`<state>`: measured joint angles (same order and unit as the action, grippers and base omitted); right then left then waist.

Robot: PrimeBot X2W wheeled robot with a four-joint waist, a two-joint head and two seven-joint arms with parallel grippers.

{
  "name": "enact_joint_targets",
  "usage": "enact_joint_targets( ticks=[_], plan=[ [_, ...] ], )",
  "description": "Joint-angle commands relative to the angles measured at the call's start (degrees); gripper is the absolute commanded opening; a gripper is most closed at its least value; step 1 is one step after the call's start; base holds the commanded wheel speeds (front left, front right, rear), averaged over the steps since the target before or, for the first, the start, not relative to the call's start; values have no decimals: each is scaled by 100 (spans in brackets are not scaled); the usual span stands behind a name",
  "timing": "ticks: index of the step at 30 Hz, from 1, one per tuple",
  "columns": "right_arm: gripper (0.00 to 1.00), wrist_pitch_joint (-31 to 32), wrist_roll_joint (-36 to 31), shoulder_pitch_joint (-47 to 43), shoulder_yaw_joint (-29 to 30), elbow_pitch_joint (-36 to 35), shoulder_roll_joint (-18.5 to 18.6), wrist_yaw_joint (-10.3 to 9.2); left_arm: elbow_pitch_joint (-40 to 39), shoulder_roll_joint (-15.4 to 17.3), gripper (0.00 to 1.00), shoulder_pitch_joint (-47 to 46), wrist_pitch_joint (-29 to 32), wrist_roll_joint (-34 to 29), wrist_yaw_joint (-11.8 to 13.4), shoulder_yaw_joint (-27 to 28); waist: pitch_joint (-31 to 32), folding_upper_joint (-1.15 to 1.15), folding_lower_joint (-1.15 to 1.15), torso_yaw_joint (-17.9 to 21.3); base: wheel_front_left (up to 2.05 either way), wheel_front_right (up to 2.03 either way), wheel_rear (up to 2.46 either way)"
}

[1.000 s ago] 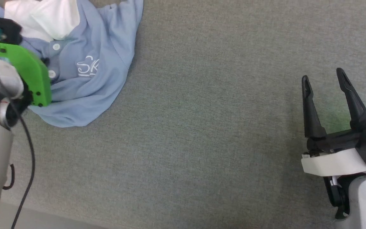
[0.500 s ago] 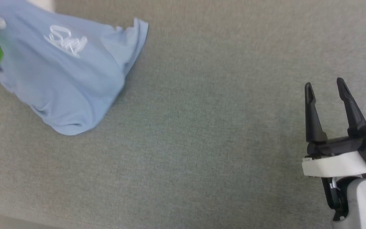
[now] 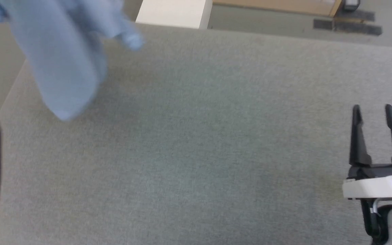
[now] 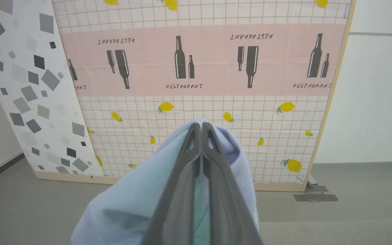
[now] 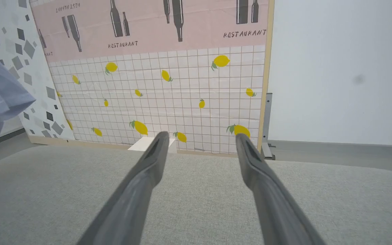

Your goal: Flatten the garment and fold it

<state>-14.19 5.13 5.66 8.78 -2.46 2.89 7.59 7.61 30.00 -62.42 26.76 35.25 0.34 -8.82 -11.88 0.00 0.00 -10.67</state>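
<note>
Where the head view looks down, the garment (image 3: 63,58) hangs blurred above the table's (image 3: 196,153) far left corner, and the right gripper (image 3: 372,108) sits spread near the right edge. In the left wrist view, the left gripper (image 4: 201,127) pinches blue cloth, fingers pressed together. The right wrist view shows the right gripper's fingers apart above the table. It seems best to let the cloth settle, then catch a second corner before spreading.

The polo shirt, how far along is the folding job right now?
Done: the left gripper is shut on the shirt. In hand: it hangs bunched over the grey table. Left: spreading it flat and every fold; the right gripper sits open, holding nothing.
</note>
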Motion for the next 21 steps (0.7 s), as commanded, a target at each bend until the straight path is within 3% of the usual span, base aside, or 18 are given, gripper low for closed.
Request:
enact_joint_targets(
  ticks=[1, 11, 21],
  plan=[
    [100, -48, 39, -56, 55, 10, -1, -10, -145, -125, 0, -165, 60, 58, 42, -98, 210, 0, 0, 168, 0, 0, 0],
    [100, -72, 84, -82, 429, -53, -1, -10, -832, -1362, 0, -424, 398, 301, 566, -729, 319, 0, 0, 544, 0, 0, 0],
    [100, -79, 132, -136, 826, -123, -1, -10, -733, -2247, 0, 422, -16, 169, 658, -1673, 341, 0, 0, 1015, 0, 0, 0]
  ],
)
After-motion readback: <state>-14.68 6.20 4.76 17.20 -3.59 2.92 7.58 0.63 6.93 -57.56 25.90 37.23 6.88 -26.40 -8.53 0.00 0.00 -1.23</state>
